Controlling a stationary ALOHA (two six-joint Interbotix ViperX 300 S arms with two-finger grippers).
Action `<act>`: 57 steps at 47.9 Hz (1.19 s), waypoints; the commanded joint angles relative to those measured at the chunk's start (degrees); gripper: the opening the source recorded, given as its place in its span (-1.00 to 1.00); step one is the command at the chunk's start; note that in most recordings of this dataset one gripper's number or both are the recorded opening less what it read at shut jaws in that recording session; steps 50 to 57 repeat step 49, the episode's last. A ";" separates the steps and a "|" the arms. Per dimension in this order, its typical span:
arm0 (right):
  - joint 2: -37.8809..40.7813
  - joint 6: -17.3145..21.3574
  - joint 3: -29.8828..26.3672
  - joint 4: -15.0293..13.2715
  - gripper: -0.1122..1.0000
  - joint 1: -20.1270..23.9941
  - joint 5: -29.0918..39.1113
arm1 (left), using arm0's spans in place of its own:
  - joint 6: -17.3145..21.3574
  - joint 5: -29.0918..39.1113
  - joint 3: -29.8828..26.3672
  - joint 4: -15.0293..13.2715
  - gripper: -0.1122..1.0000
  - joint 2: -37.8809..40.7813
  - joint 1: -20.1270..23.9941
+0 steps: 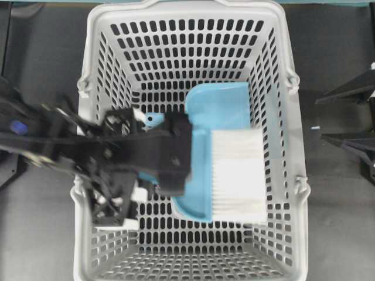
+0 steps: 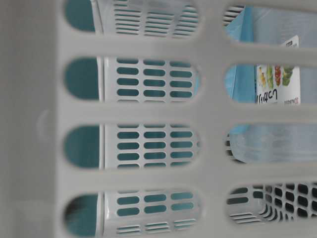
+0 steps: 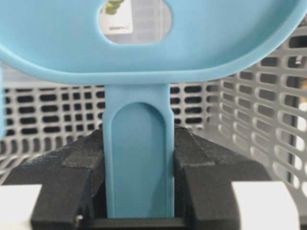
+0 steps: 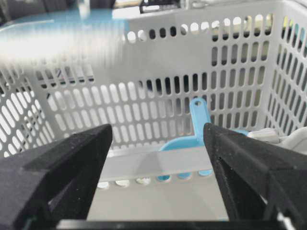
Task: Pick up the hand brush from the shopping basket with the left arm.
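The light-grey slotted shopping basket (image 1: 98, 35) fills the overhead view. Inside it, the hand brush (image 1: 237, 175) has white bristles and a light-blue back. My left gripper (image 1: 176, 153) reaches in from the left and is shut on the brush's blue handle (image 3: 138, 163), with a black finger (image 3: 76, 167) pressed on each side. The brush's wide blue head (image 3: 216, 43) sits just ahead of the jaws. In the right wrist view the brush (image 4: 62, 40) is a white and blue blur near rim height. My right gripper (image 1: 351, 117) is open and empty outside the basket (image 4: 158, 158).
A light-blue dustpan (image 1: 220, 105) lies in the basket beside the brush, its handle (image 4: 199, 115) toward the far wall. The basket's walls (image 3: 259, 110) close in on all sides. The table-level view shows the basket wall (image 2: 148, 111) close up, with blue plastic (image 2: 245, 74) behind.
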 commanded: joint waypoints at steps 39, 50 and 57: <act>0.26 0.09 -0.35 0.26 0.53 0.09 -0.70 | -0.09 2.20 -3.16 0.26 -0.38 1.76 0.44; 0.26 0.09 -0.35 0.26 0.53 0.09 -0.62 | -0.18 2.20 -3.25 0.18 -0.38 1.85 0.44; 0.26 0.09 -0.35 0.26 0.53 0.09 -0.62 | -0.18 2.20 -3.25 0.18 -0.38 1.85 0.44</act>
